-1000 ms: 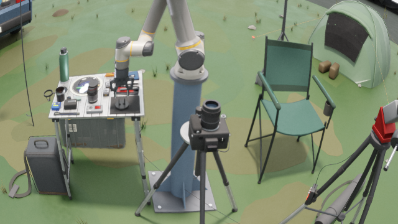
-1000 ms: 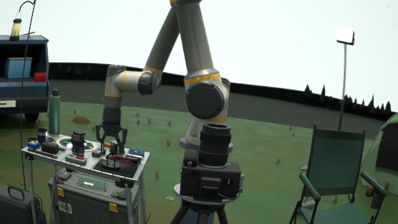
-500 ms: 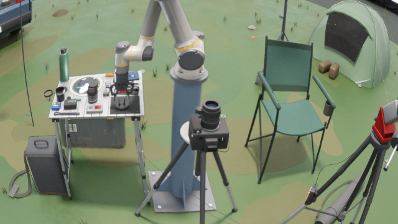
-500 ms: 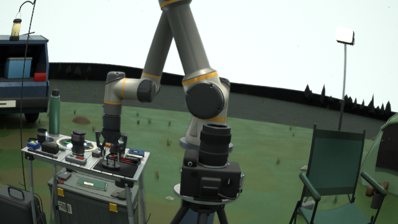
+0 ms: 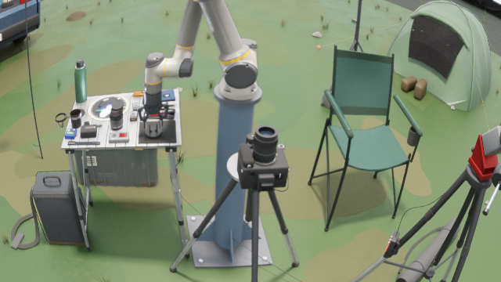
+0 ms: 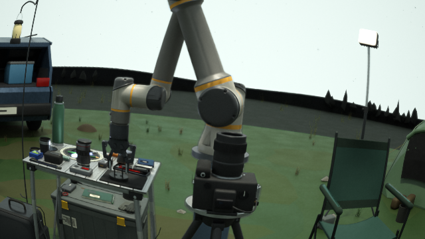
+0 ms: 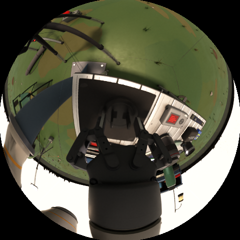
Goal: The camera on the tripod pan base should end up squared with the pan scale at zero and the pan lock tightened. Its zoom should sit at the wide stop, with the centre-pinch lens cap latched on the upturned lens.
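The camera [image 5: 263,164] [image 6: 225,186] sits on the tripod pan base with its lens [image 5: 265,144] [image 6: 229,154] pointing up and uncovered. The round lens cap [image 5: 153,132] [image 6: 119,174] [image 7: 120,117] lies on a black mat [image 5: 158,131] [image 7: 110,105] at the right end of the side table. My gripper [image 5: 153,127] [image 6: 119,166] [image 7: 120,125] is open and holds nothing, lowered straight over the cap with its fingers on either side of it.
A grey crate [image 5: 117,166] [image 6: 96,205] stands under the table. A spare lens [image 5: 116,115] [image 6: 83,152], a green bottle [image 5: 80,81] [image 6: 58,120], a mug and small gear crowd the table's left half. A folding chair [image 5: 364,129] stands right of the tripod.
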